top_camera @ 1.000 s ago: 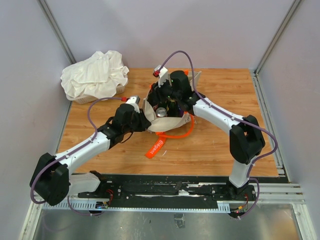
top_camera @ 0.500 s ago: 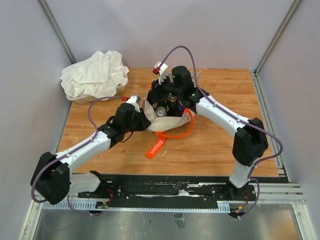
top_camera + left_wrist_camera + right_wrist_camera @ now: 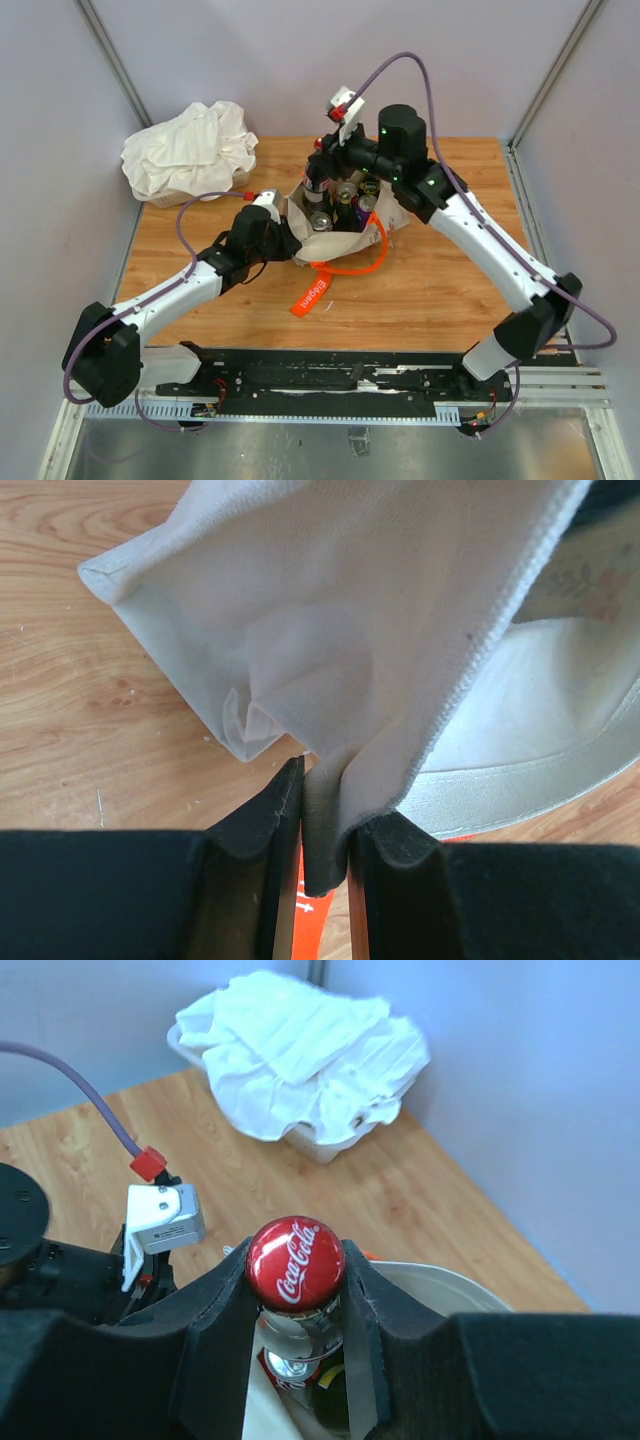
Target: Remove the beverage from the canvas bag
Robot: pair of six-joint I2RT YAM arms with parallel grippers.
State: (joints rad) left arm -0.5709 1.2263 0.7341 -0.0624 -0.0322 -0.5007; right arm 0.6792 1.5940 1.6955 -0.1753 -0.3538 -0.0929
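Observation:
The beige canvas bag [image 3: 340, 238] stands open at the table's middle, its orange strap [image 3: 312, 294] trailing toward me. My left gripper [image 3: 289, 240] is shut on a fold of the bag's rim [image 3: 325, 825]; the canvas [image 3: 330, 610] fills the left wrist view. My right gripper [image 3: 318, 178] is shut on a Coca-Cola bottle [image 3: 316, 193] by its red cap [image 3: 296, 1260] and holds it upright over the bag's left side. The bottle's lower part is hidden. A can [image 3: 290, 1368] and a dark bottle [image 3: 335, 1405] stand in the bag below.
A white cloth bundle [image 3: 190, 148] sits in a bin at the table's back left, also in the right wrist view [image 3: 300, 1050]. Several other cans and bottles [image 3: 352, 198] stand in the bag. Grey walls enclose the table on three sides.
My right arm has risen and swung back to the right, lifting the red-capped bottle up from among the drinks in the bag. My left gripper has kept its hold on the rim.

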